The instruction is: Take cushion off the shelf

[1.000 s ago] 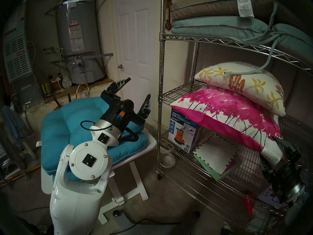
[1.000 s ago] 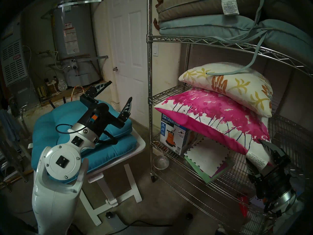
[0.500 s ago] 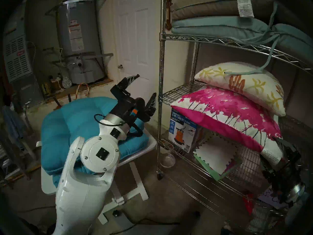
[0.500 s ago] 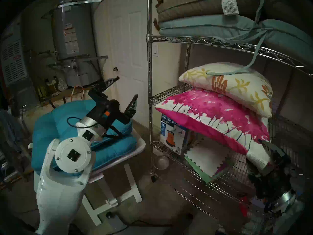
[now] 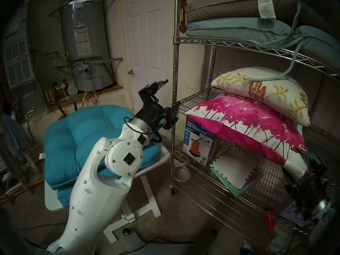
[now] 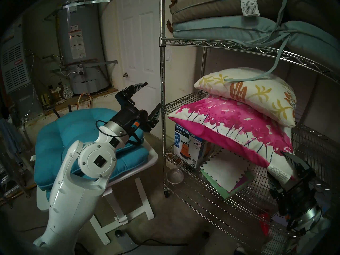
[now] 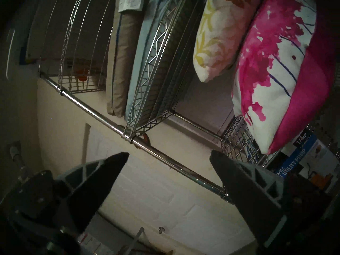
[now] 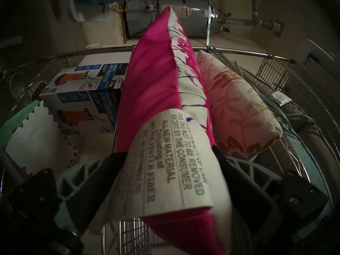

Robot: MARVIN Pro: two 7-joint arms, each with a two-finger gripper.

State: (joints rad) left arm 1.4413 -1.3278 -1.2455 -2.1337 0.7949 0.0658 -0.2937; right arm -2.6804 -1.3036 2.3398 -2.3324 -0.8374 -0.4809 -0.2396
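Left claw [image 5: 170, 93]: spread, swung from teal cushions to shelf [image 5: 174, 68] post. Right claw [image 8: 169, 175]: still pinching pink cushion [image 5: 246, 124] corner; two-handed lift imminent.

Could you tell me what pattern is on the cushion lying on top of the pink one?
The top cushion is cream with yellow and orange leaf sprigs, clearest in the head view.

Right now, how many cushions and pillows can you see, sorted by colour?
Pink and white: 1, the pink pillow on the shelf, its corner between the fingers of the right tool.
Cream with leaf print: 1, on top of it.
Brown: 1, top tier.
Pale blue: 1, under the brown.
Teal: 2, stacked on the white table.
Total: 6.
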